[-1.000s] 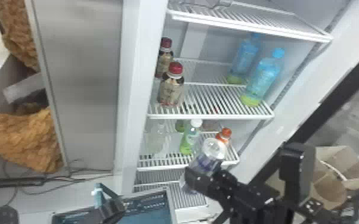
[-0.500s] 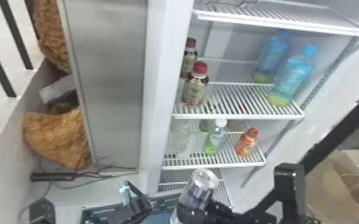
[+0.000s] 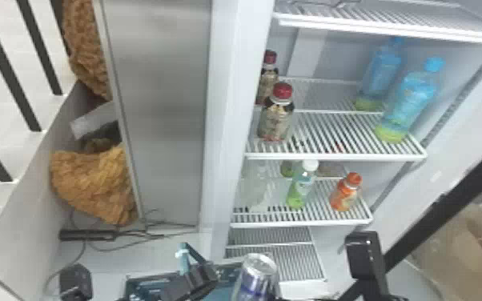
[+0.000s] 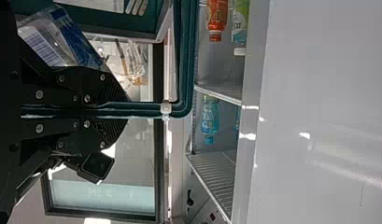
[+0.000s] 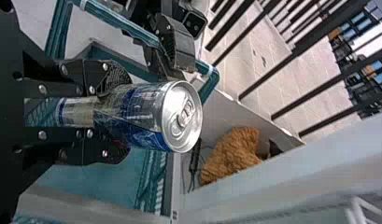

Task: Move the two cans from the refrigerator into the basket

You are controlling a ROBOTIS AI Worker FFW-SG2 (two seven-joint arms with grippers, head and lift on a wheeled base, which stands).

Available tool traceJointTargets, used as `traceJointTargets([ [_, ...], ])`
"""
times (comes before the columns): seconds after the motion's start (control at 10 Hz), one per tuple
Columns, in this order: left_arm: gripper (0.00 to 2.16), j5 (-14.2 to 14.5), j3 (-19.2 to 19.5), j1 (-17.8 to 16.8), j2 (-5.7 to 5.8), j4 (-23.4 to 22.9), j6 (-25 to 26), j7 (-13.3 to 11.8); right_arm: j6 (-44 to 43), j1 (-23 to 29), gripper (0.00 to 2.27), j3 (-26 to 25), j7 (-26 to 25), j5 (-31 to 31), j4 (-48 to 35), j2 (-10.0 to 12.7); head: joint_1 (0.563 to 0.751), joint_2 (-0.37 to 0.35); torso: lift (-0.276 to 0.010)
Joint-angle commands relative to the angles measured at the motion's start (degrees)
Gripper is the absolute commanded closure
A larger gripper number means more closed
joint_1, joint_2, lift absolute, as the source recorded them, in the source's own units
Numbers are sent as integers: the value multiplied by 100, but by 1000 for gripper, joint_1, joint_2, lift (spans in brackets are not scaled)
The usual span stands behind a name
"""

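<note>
we're on delivery: right gripper (image 5: 124,116) pinching a can (image 5: 181,115) at the basket (image 5: 93,176), left gripper (image 4: 127,110) clamping its handle (image 4: 184,60); next, lower inside!

"What sort of place is this, a shop?"

"Shop-like, I'd say: there's a tall refrigerator (image 3: 228,120) with white wire shelves (image 3: 340,157), and drink bottles (image 3: 277,120) stand on them in small groups. A teal basket (image 3: 148,277) sits in front."

"So a real shop?"

"Can't tell. Loose cables (image 3: 112,249) lie beside the refrigerator, and past a low wall there's a dark-barred railing (image 3: 4,68) and pale tiled floor (image 5: 254,60). It could be a mock-up."
</note>
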Motion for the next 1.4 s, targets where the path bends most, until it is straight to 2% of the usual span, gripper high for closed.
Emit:
traceJointTargets([
  [0.0, 1191, 0, 0, 0, 0, 0, 0, 0, 228, -179, 679, 113, 84, 0, 147, -42, 695, -160, -31],
  [0.1, 1191, -11, 0, -14, 0, 0, 0, 0, 327, -221, 512, 147, 128, -23, 175, -60, 695, -146, -31],
  [0.4, 1191, 0, 11, -14, 0, 0, 0, 0, 453, -249, 476, 90, 172, 11, 245, -69, 695, -135, -31],
  [0.5, 1191, -11, 11, -14, 0, 0, 0, 0, 242, -207, 476, -24, 190, 126, 231, -51, 695, -136, -31],
  [0.7, 1191, -23, -12, -14, 0, 0, 28, 0, -419, 117, 481, -504, 216, 491, 20, 81, 695, -174, -31],
  [0.9, 1191, -23, 0, 0, 9, 0, 42, -9, -1023, 595, 476, -1144, 207, 903, -345, 283, 695, -268, -31],
  [1.1, 1191, -23, 0, -14, 9, 0, 56, 0, -1938, 848, 476, -1647, 295, 925, -303, 397, 695, -342, -31],
  [1.3, 1190, -23, -23, 0, 0, 0, 56, -9, -3006, 1045, 476, -2127, 313, 1040, -120, 555, 695, -350, -31],
])
